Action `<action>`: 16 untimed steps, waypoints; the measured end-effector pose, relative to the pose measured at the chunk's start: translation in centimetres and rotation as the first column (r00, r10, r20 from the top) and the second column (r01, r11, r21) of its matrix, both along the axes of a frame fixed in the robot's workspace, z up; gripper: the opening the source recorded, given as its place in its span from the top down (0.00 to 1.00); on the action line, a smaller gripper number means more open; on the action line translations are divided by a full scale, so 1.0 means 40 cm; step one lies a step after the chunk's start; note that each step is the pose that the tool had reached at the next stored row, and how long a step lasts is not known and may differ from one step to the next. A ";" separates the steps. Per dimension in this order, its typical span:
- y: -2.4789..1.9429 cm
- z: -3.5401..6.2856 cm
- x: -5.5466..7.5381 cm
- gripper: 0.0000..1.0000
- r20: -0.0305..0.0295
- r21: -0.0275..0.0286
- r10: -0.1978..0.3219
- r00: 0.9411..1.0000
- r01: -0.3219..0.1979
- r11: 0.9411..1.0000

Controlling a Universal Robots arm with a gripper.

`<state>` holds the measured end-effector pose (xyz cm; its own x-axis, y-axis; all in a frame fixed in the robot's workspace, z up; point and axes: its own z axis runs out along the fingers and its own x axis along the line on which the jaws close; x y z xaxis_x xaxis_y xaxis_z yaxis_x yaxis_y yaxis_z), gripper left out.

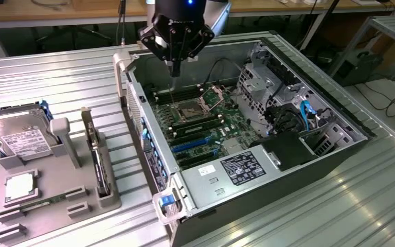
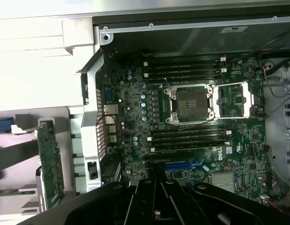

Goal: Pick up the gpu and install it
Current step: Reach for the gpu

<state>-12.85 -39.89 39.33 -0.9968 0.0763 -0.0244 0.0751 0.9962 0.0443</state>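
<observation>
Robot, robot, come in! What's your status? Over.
Gripper shut, empty, over open computer case. Gpu upright in grey holder, untouched. Hard drive stands apart from it.

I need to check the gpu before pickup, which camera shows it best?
The wrist view: the gpu shows its green component face there. The exterior view gives it edge-on, standing upright in the grey holder.

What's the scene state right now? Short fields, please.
gripper: shut, nothing seen in it, over the motherboard
gpu: on edge in the grey holder, outside the case, not gripped
case: open, interior facing up
blue slots: look empty
hard drive: in the same holder, at the exterior view's left
task: gpu not picked up
</observation>
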 end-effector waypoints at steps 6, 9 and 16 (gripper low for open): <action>0.000 0.000 -0.008 0.89 0.000 0.000 0.000 1.000 0.000 1.000; 0.000 0.000 -0.012 0.89 0.000 0.000 0.000 1.000 0.000 1.000; -0.001 0.000 -0.023 0.89 0.000 0.000 0.000 1.000 0.000 1.000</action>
<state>-13.79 -39.94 39.33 -0.9968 0.0762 -0.0242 0.0751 0.9962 0.0443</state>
